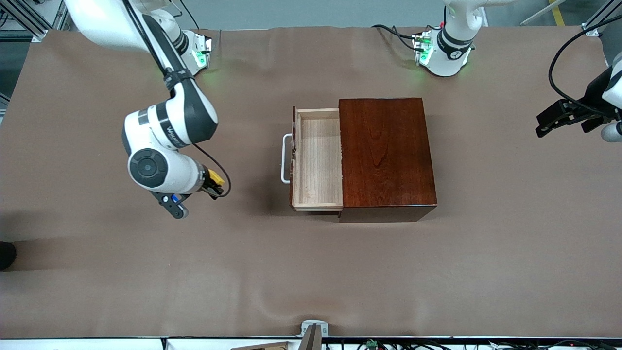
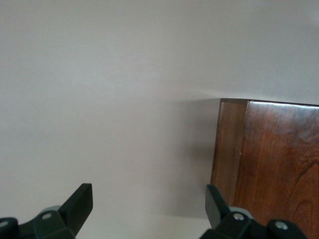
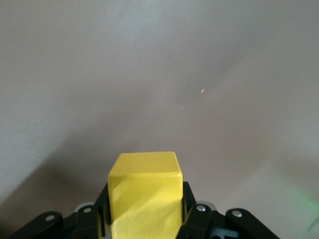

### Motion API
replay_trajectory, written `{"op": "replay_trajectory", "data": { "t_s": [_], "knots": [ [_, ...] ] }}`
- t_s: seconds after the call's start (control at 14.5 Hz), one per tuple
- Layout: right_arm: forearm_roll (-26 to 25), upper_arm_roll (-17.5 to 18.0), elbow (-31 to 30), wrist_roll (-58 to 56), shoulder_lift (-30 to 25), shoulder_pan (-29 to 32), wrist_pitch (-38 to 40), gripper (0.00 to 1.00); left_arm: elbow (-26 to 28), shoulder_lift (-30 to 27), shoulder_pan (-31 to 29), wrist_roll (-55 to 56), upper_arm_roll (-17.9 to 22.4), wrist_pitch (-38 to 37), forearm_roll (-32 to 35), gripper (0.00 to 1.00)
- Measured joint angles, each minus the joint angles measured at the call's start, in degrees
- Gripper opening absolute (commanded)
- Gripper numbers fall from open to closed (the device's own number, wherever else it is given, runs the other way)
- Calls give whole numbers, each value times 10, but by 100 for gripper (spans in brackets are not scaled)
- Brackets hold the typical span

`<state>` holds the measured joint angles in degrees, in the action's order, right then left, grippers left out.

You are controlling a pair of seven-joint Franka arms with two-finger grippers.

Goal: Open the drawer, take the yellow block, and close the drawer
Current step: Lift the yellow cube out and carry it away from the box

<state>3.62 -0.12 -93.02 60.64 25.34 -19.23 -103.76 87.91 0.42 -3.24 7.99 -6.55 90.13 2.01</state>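
A: Yellow block (image 3: 144,191) — where does it sit right now?

B: Pinched between the fingers of the right gripper (image 1: 212,183), up in the air over bare brown table cover (image 1: 97,272) toward the right arm's end of the table, well apart from the drawer (image 1: 318,160). In the right wrist view its top face and one side face show, with a black finger against each flank.

A: And the drawer?

B: Pulled out of the dark mahogany box (image 1: 386,158), its pale wood tray showing nothing inside. The white bar handle (image 1: 285,158) faces the right arm's end of the table.

A: How do you expect the block to handle?

B: My guess is light and rigid: a small plain cube with flat faces and crisp edges, so two opposite sides give the pads a square seat. It looks smooth, so it could slip if squeezed off-centre. Here the grip looks centred, though the lower part of the cube is hidden by the fingers.

A: What about the left gripper (image 1: 559,119)?

B: It waits over the table at the left arm's end, fingers spread, nothing between them. Its wrist view shows one corner of the box.

A: So what is left?

B: Judging by the layout, closing. The handle or the drawer front is where to push, and the tray should slide straight in.
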Motion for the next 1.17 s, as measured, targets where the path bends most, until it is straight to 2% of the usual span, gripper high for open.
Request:
{"op": "replay_trajectory", "data": {
  "t_s": [0.35,0.62,0.9,1.17],
  "knots": [
    [-5,0,-102,-96,-53,41,-63,0,0,2,0,0,-6,0,0,100],
    [-16,0,-152,-149,-80,58,-91,0,0,2,0,0,-6,0,0,100],
    [-17,-1,-198,-261,-104,107,-115,0,0,2,1,0,-10,0,0,100],
    [-18,-2,-257,-381,-121,160,-174,0,0,4,4,0,-17,0,0,100]
  ]
}}
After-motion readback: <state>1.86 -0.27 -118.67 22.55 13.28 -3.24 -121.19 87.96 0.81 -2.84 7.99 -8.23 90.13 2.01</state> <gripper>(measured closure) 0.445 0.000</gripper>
